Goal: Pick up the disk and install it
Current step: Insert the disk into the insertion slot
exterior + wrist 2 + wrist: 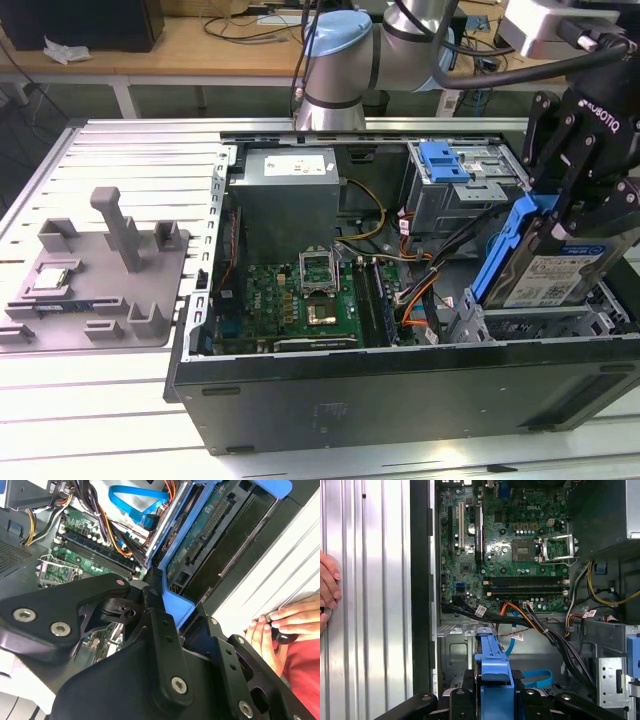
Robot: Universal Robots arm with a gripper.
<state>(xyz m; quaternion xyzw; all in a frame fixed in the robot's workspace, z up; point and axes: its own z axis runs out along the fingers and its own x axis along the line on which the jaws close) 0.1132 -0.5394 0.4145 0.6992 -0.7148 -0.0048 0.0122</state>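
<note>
The disk [553,272], a silver drive with a white-and-blue label in a blue carrier frame, hangs tilted on edge over the grey metal drive bay [528,325] at the exterior view's right, inside the open computer case [400,392]. My gripper [552,207] is opening around the carrier's upper end. In the second wrist view the black fingers [161,630] are around the blue frame [176,604], and the disk's green circuit side [207,527] faces the camera. The first wrist view looks along the blue carrier [492,662] in the gripper [493,692].
The motherboard [300,300], bundled cables [420,285] and a light-blue latch on a metal cage [447,162] lie beside the bay. A grey fixture [110,275] with a small chip [52,282] sits at the exterior view's left. A person's hand [280,625] rests on the ribbed table.
</note>
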